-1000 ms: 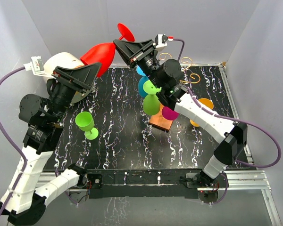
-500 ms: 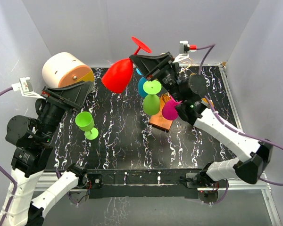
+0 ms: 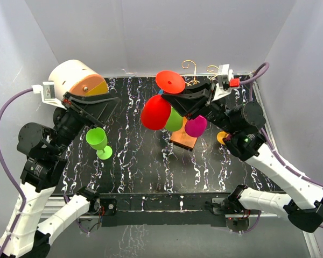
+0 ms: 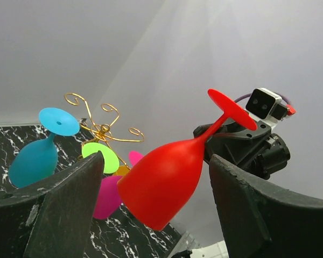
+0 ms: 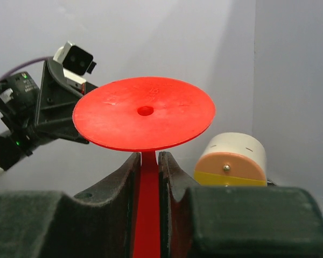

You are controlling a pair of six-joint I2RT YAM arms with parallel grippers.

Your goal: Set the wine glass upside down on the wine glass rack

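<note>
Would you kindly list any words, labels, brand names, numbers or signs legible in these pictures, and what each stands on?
No text can be read in any view.
The red wine glass held in the right gripper is plain.
The cream-and-orange cylinder shows only a screw on its face, no print.
The wrist camera has no legible marking.
The table bears only white veining.

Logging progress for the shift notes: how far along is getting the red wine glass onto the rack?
Done: the red wine glass is off the table and tipped bowl-down, foot up. In hand: the right gripper pinches its stem, beside the wine glass rack, which carries a teal glass among others. Left: hook its foot on a free gold arm and release.
</note>
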